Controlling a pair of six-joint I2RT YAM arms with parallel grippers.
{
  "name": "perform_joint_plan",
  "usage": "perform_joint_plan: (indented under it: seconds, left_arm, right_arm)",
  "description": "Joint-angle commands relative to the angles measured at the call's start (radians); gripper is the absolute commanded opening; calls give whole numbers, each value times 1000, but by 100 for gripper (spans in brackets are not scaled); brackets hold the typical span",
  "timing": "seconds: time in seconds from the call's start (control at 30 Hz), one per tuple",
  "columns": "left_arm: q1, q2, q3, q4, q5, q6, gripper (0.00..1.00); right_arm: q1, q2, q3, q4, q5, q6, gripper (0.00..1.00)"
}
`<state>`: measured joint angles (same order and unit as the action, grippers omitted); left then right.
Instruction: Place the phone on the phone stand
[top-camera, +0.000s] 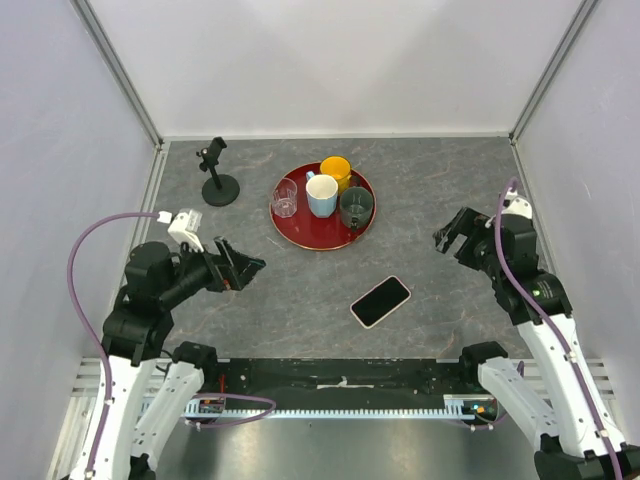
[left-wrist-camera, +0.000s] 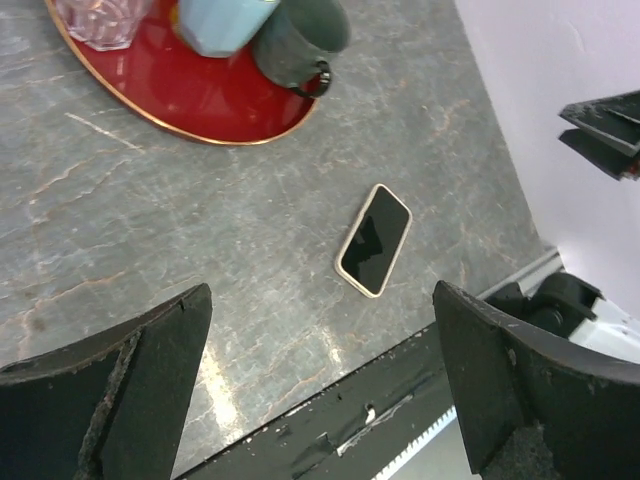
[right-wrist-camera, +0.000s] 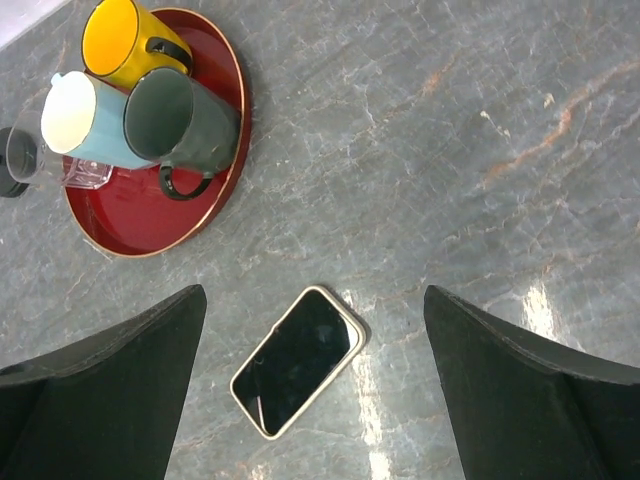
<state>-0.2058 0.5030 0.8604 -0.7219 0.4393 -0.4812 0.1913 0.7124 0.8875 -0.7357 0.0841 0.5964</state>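
Note:
The phone (top-camera: 380, 301) lies flat, screen up, on the grey table near the front middle. It also shows in the left wrist view (left-wrist-camera: 375, 240) and in the right wrist view (right-wrist-camera: 298, 361). The phone stand (top-camera: 216, 172), black with a round base and a clamp on top, stands upright at the back left. My left gripper (top-camera: 240, 266) is open and empty, above the table left of the phone. My right gripper (top-camera: 452, 236) is open and empty, above the table to the phone's right and farther back.
A red round tray (top-camera: 305, 228) at the back middle holds a clear glass (top-camera: 285, 197), a light blue mug (top-camera: 321, 194), a yellow mug (top-camera: 336, 172) and a dark green mug (top-camera: 356, 207). White walls close in the left, right and back sides.

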Motion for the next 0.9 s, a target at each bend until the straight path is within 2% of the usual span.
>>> perform_joint_plan:
  seconds: [0.0, 0.07, 0.13, 0.27, 0.4, 0.47, 0.5, 0.53, 0.67, 0.8, 0.87]
  left_arm:
    - [-6, 46, 54, 21, -135, -37, 100]
    - [-6, 95, 81, 22, -177, -24, 100]
    - [-4, 147, 110, 12, -287, 3, 100]
    - [-1, 349, 190, 36, -537, 36, 100]
    - [20, 530, 236, 188, -627, 107, 100]
    - [40, 619, 273, 277, -642, 133, 100]
    - [64, 717, 297, 288, -634, 153, 99]
    - [71, 761, 327, 298, -630, 171, 90]
    - [98, 966, 495, 334, -648, 231, 83]
    - [124, 1121, 621, 354, -682, 306, 82]
    - [134, 1199, 692, 351, -683, 331, 77]
  right_arm:
    - [-4, 61, 1, 143, -23, -92, 98]
    - [-4, 97, -4, 211, -82, -118, 98]
    - [-4, 127, -1, 267, -139, -144, 98]
    - [-3, 206, -13, 386, -322, -178, 98]
    - [7, 217, -71, 519, -467, -161, 98]
    - [20, 207, -116, 591, -491, -136, 98]
    - [26, 206, -128, 608, -495, -133, 98]
    - [54, 205, -139, 624, -483, -135, 98]
    - [140, 252, -121, 622, -432, -188, 98]
    - [143, 252, -104, 614, -438, -196, 98]
    - [142, 249, -102, 611, -431, -196, 98]
